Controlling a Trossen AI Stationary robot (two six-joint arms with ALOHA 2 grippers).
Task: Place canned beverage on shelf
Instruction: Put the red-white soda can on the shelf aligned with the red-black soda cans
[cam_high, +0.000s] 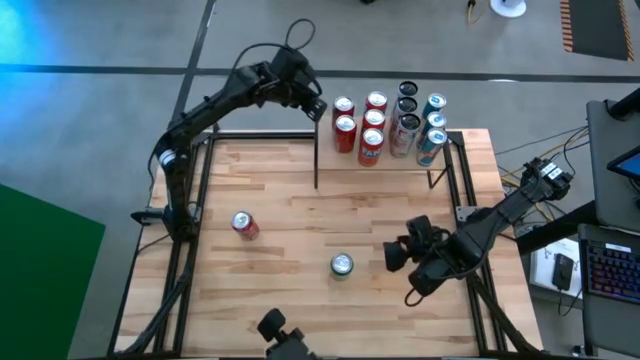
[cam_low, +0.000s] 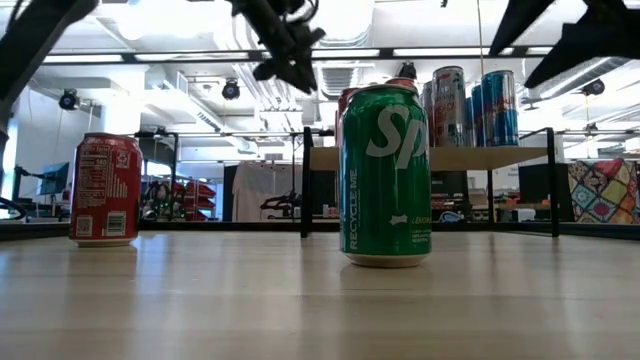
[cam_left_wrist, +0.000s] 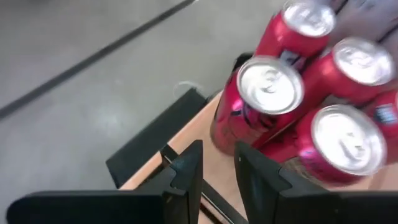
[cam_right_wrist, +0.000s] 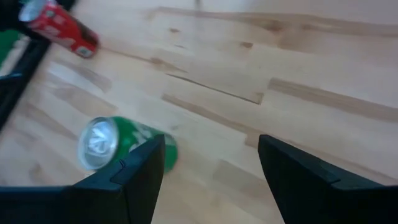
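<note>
The shelf (cam_high: 330, 160) stands at the table's far side and carries several cans, red ones (cam_high: 358, 125) on its left and taller dark and blue ones (cam_high: 420, 120) on its right. My left gripper (cam_high: 318, 108) hovers above the shelf's left end next to the red cans (cam_left_wrist: 267, 99). A narrow gap shows between its fingers (cam_left_wrist: 217, 180), with nothing in it. A green can (cam_high: 342, 265) stands upright on the table near the front, and a red can (cam_high: 244, 225) stands to its left. My right gripper (cam_high: 398, 255) is open above the table, just right of the green can (cam_right_wrist: 109, 144).
Thin black uprights (cam_high: 316, 170) carry the shelf above the tabletop. Bare wood lies between the two loose cans and the shelf. A black frame rail (cam_high: 205, 190) runs along the table's left edge, and a keyboard and gear (cam_high: 610, 270) sit beyond its right edge.
</note>
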